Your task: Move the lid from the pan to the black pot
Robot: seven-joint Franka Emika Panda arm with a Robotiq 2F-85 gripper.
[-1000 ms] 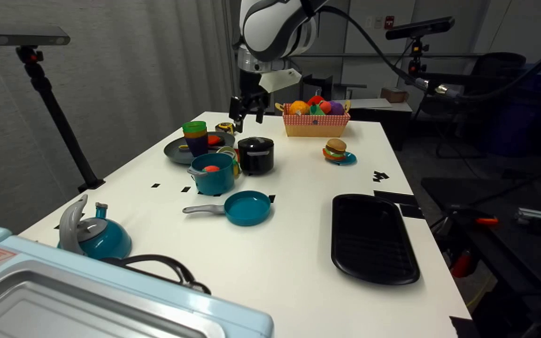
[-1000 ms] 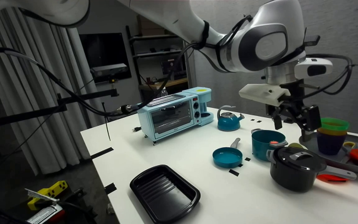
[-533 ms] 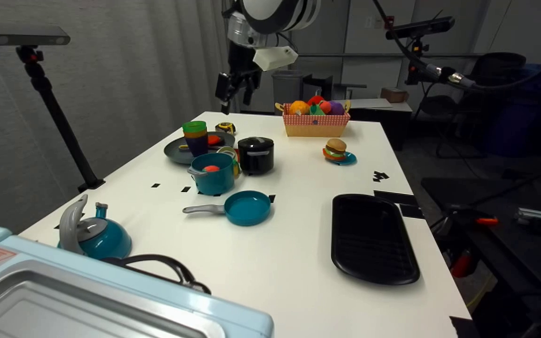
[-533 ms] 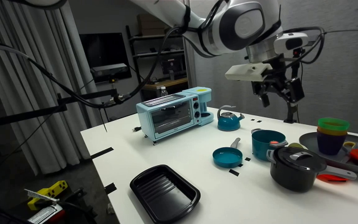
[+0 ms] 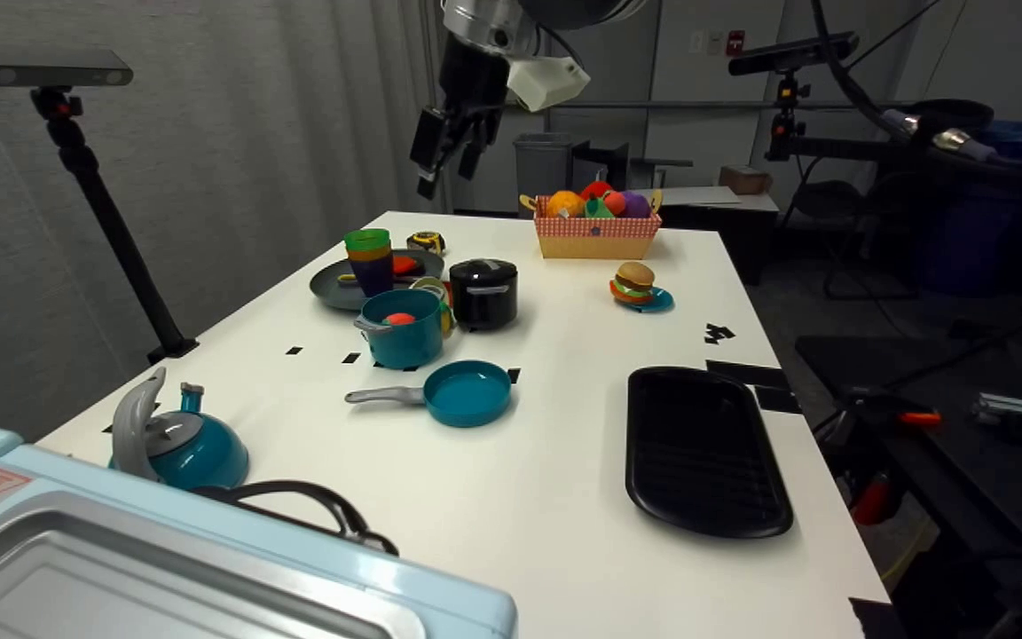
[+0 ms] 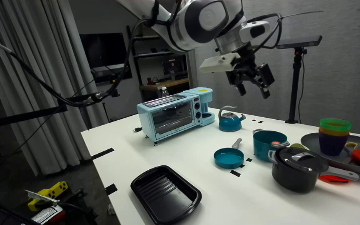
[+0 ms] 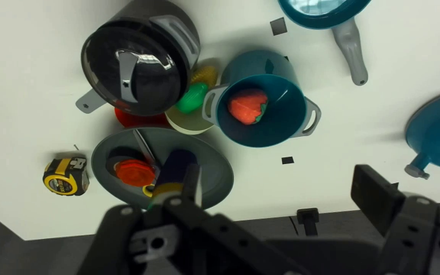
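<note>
The lid [image 6: 311, 162] is round, dark and glossy with a grey handle. It sits on the squat black pot [image 6: 292, 179], and the pot and lid [image 5: 484, 266] also show in an exterior view. In the wrist view the lid [image 7: 151, 80] covers the top of the black pot [image 7: 139, 13]. The blue pan [image 5: 467, 390] is bare inside, its grey handle pointing away from the tray; its rim shows in the wrist view [image 7: 319, 21]. My gripper [image 6: 253, 90] is open and empty, high above the table. Its fingers are wide apart in the wrist view [image 7: 277, 179].
A deeper blue pot [image 7: 277, 126] with a toy strawberry stands beside the black pot. A grey plate [image 7: 216, 172] bears stacked cups. A blue kettle [image 6: 230, 123], a toaster oven [image 6: 173, 118], a black tray [image 6: 167, 200] and a fruit basket [image 5: 595, 244] stand around.
My open gripper has risen from near the plate and pots and moved toward the kettle side, leftward in an exterior view. The lid, black pot and pan have not moved.
</note>
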